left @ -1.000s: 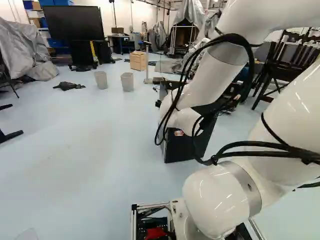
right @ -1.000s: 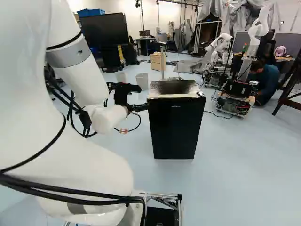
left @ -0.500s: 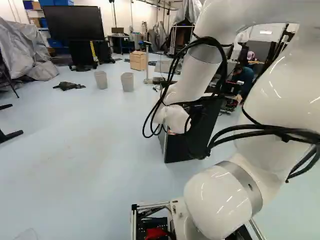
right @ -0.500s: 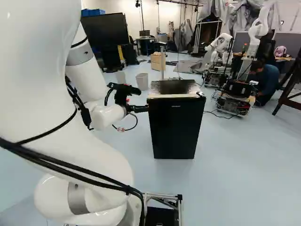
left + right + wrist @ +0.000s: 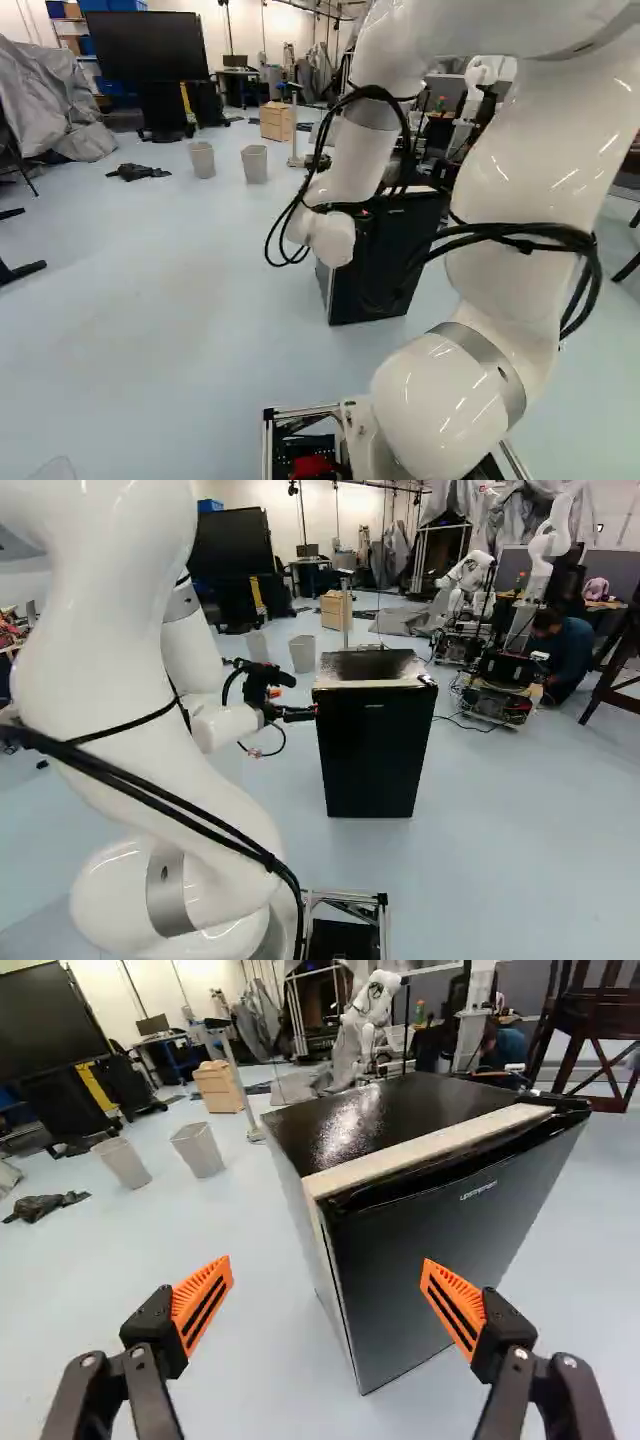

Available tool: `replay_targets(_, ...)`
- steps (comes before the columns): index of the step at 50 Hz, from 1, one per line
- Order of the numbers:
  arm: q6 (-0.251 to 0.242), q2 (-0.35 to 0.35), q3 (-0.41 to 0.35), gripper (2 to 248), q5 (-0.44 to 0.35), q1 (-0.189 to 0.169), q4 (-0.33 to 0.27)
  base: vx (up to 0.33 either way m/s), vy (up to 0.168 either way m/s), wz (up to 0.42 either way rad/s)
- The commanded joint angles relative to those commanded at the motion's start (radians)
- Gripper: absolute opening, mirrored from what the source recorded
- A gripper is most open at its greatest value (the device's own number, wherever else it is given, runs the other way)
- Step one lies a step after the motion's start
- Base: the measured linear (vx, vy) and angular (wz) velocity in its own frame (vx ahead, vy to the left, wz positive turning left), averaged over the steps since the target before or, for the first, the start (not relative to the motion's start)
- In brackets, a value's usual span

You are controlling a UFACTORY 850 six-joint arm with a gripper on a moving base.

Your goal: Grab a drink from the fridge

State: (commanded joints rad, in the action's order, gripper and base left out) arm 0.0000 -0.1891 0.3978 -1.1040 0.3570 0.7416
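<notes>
Closed black fridge [image 5: 372, 755], contents hidden. End effector [image 5: 312, 713] open, fingers spread, near its front corner. Two pale bins [image 5: 199, 1151] stand beyond on the floor [image 5: 250, 1360].

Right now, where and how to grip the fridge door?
I'd take its top lip at the corner nearest the gripper, from above, one finger behind, one in front. A dark recess seems to run behind it; the far corner's bracket looks like the hinge.

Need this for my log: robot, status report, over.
Gripper open, empty, near fridge. Door looks shut, no drink visible. Nothing seen blocking approach.
</notes>
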Motion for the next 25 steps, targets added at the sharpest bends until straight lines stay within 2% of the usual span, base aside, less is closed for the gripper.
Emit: replay_targets(25,0.000,-0.144,0.091,247,-0.112,0.073,0.186,0.000,0.000,0.000)
